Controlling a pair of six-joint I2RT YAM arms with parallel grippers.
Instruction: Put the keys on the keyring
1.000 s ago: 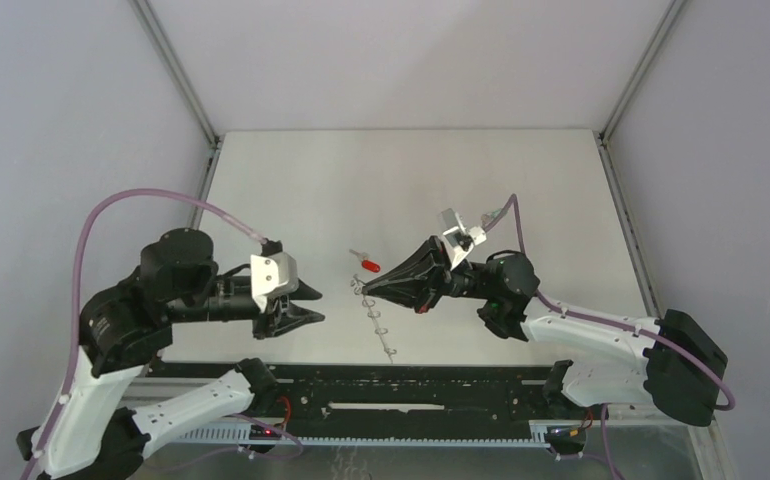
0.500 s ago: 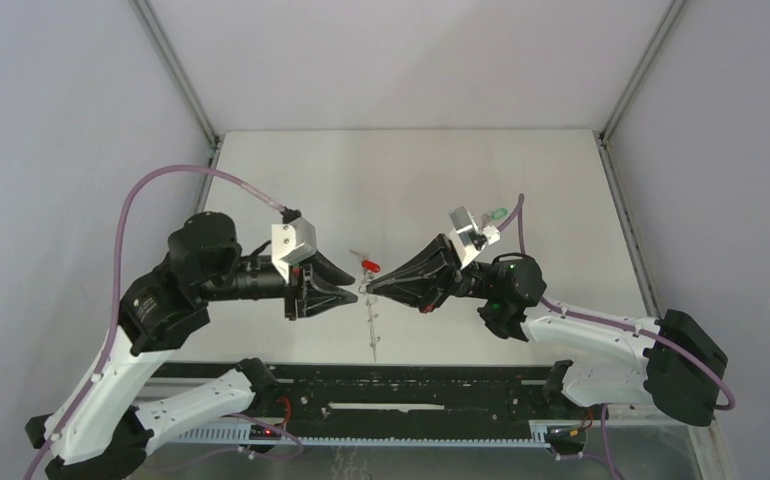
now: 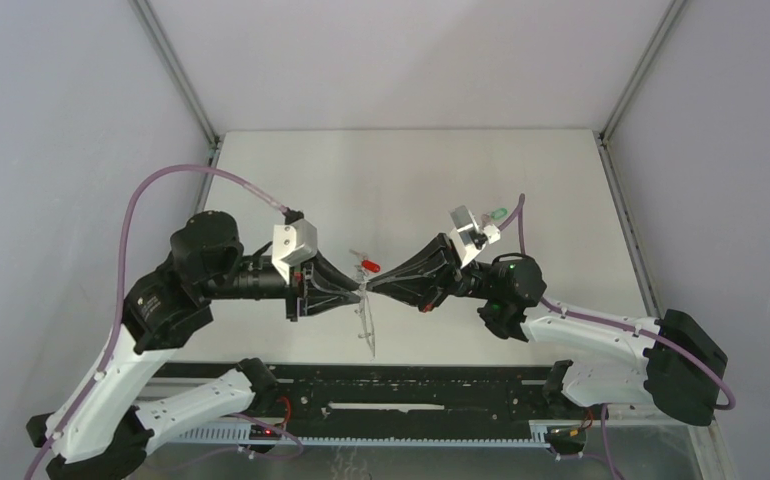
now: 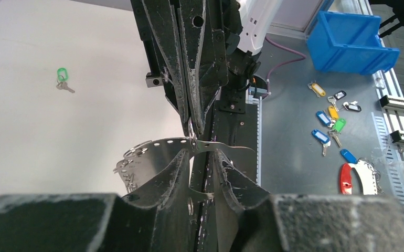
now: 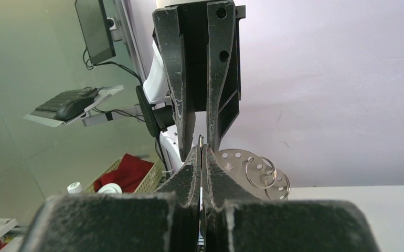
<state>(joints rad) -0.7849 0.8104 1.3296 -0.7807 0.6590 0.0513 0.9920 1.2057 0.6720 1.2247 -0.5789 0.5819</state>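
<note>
The keyring [image 3: 368, 335] is a thin perforated metal strip carrying small rings [image 5: 260, 172], held above the table. My right gripper [image 3: 368, 289] is shut on its top end, where a small ring [image 5: 201, 140] sticks out past the fingertips. My left gripper [image 3: 358, 291] meets it tip to tip. Its jaws stand narrowly apart astride the strip [image 4: 147, 155], and I cannot tell if they touch it. The red-headed key [image 3: 369, 265] lies on the table just behind the tips. The green-headed key [image 3: 498, 214] [image 4: 61, 75] lies behind the right wrist.
A black rail [image 3: 401, 400] runs along the table's near edge. Beyond the table, the left wrist view shows a blue bin [image 4: 352, 44] and several tagged keys [image 4: 331, 123] on a grey bench. A basket with red cloth [image 5: 129, 176] stands off the table.
My left arm has swung right until its tips meet the right gripper, and its jaws have narrowed. The keyring's lower end has risen a little.
</note>
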